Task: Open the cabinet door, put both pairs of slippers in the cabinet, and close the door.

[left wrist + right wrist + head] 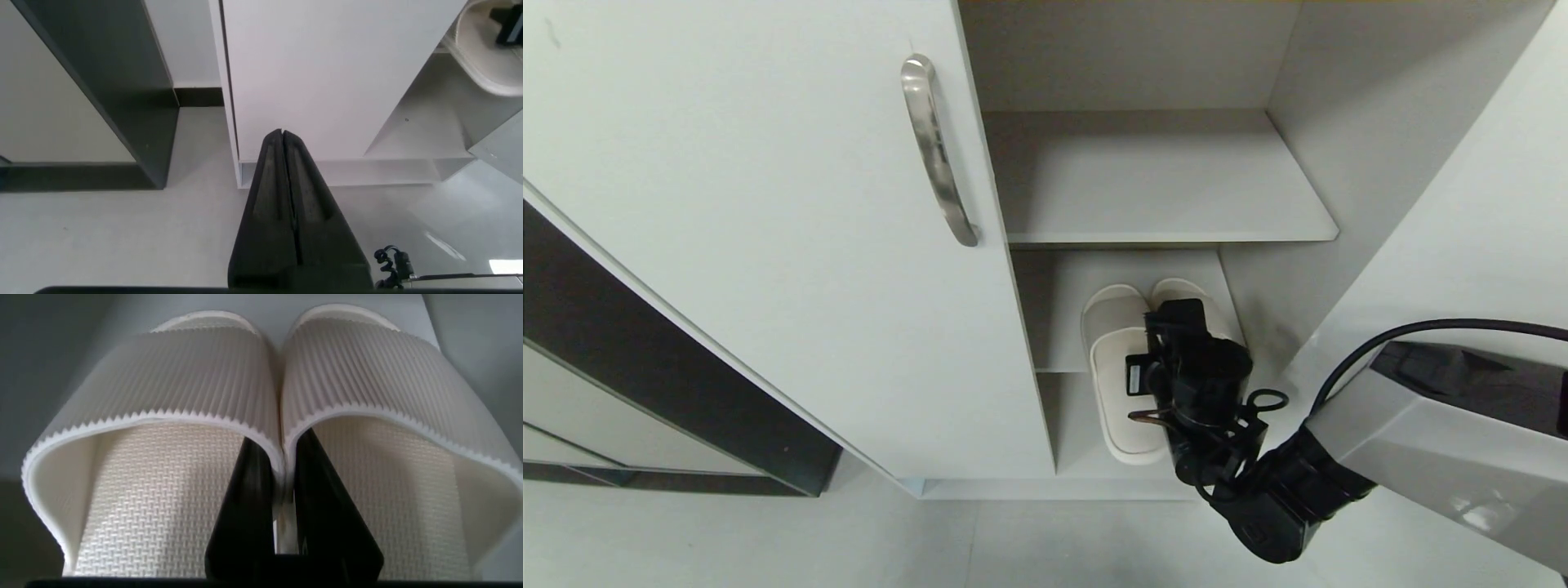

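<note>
Right pincer (281,469) was closed on the pair of slippers (1121,384). One finger sat under each strap, with the two inner strap edges squeezed together between them. Judged reason: a single pinch at the middle carries both shoes as one unit and keeps them side by side.

Toes pointed away from the pincer, into the cabinet (1290,269), and heels lay nearest the wrist. The pair was in the lower compartment, directly ahead of the fingers. I could not tell whether the soles rested on the lower shelf (1054,327) or hung just above it.

The upper shelf (1160,188) lay beyond and above the pincer. The open door leaf (1462,245) stood on its outer side, swung wide, presumably to give the arm room. The closed leaf (768,245) with its handle (938,151) stood on the opposite side.

Materials:
- Slippers: cream, soft and foam-like, with rounded toes. The straps were finely ribbed with a saw-tooth edge, and the footbeds had a woven-looking emboss.
- Cabinet: flat matte white panels with square edges.
- Handle: a curved bar of polished metal.

Left pincer (282,143) had its fingers pressed together on nothing. It hung well apart from the slippers, before the closed leaf and above the pale smooth floor (122,229).

Judgement: this pair was being set down. Release and door closing were not yet done.
</note>
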Available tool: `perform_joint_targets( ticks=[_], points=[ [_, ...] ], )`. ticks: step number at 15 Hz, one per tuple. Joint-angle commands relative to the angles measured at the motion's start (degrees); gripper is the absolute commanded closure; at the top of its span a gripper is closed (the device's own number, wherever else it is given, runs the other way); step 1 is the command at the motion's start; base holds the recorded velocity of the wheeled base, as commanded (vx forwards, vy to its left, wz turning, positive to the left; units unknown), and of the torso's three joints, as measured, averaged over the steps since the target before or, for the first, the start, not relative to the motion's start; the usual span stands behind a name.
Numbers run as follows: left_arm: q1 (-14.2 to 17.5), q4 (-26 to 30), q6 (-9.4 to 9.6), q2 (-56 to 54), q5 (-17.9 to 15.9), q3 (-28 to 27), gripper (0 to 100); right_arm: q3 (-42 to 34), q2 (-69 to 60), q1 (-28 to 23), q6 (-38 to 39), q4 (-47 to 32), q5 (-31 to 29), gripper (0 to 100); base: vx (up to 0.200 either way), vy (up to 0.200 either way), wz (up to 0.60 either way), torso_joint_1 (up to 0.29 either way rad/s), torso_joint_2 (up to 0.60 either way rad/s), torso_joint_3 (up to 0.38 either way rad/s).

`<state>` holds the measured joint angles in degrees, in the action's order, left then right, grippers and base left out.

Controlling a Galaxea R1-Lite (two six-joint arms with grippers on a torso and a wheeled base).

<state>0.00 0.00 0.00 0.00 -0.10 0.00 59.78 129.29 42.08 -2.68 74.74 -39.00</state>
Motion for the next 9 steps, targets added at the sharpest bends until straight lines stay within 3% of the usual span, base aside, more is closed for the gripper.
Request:
perform_joint_targets(
  ticks=[1, 9],
  points=[
    [0.0, 0.0, 0.00, 0.1, 0.0, 0.0, 100, 6.3, 3.2, -1.6, 0.0, -3.3, 0.0, 100, 0.000, 0.000, 0.00, 0.000, 0.00, 0.000],
    [0.0, 0.0, 0.00, 0.1, -0.1, 0.0, 100, 19.5, 4.5, -3.9, 0.0, -13.0, 0.0, 100, 0.000, 0.000, 0.00, 0.000, 0.00, 0.000]
  ],
)
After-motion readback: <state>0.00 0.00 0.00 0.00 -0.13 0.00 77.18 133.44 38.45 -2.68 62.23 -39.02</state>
